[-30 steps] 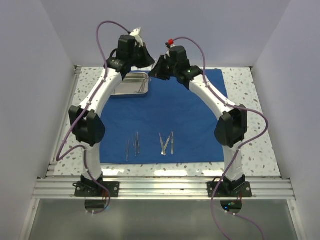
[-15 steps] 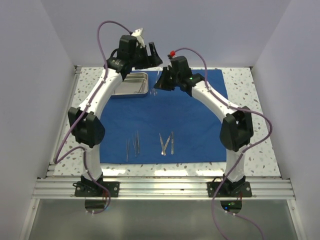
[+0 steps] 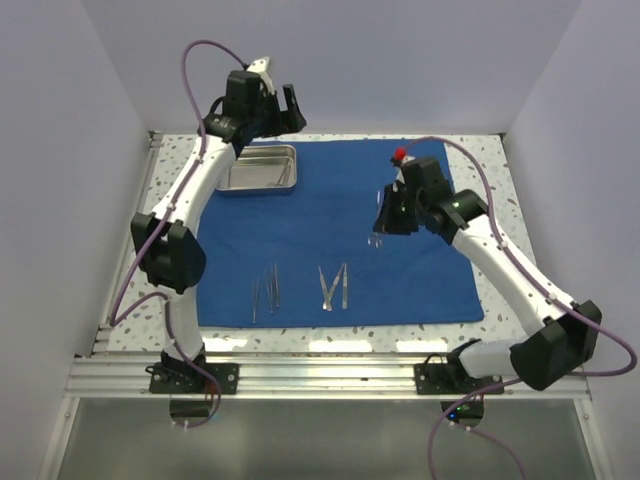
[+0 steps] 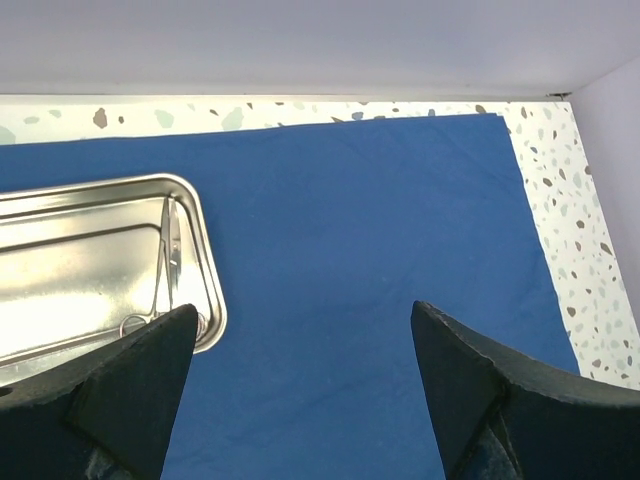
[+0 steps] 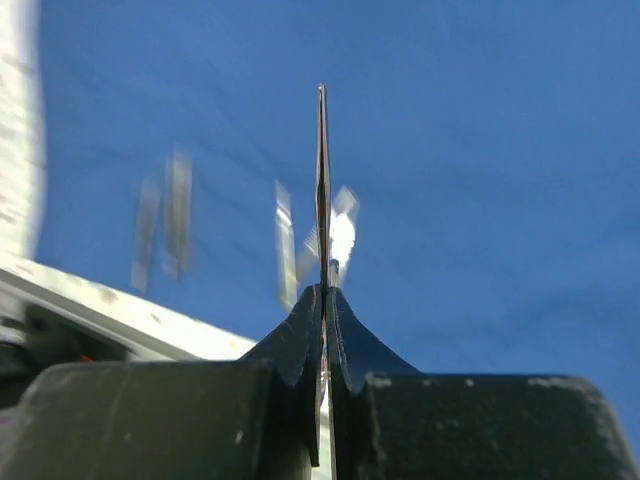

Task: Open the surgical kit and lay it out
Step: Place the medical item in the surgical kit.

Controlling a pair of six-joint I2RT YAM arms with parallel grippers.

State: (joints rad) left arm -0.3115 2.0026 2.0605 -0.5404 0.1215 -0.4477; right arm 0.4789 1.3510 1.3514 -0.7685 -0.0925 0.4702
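Observation:
The surgical kit's royal-blue cloth (image 3: 330, 220) lies spread flat on the table. Its steel tray (image 3: 258, 168) sits on the cloth's far left corner. In the left wrist view the tray (image 4: 90, 270) holds one ring-handled steel instrument (image 4: 168, 265). My left gripper (image 3: 283, 108) hangs open above the tray's right end, nothing between its fingers (image 4: 135, 385). My right gripper (image 3: 378, 230) is over the cloth's right-middle, shut on a thin steel instrument (image 5: 322, 170) seen edge-on. Several steel instruments (image 3: 268, 288) lie in two groups near the cloth's front edge, the second group (image 3: 333, 286) to the right.
The speckled tabletop (image 3: 500, 170) shows around the cloth. White walls close in the back and both sides. An aluminium rail (image 3: 330, 375) with both arm bases runs along the near edge.
My left gripper has opened above the tray. My right arm has swung from beside the tray toward the near right, carrying the thin steel instrument over the cloth.

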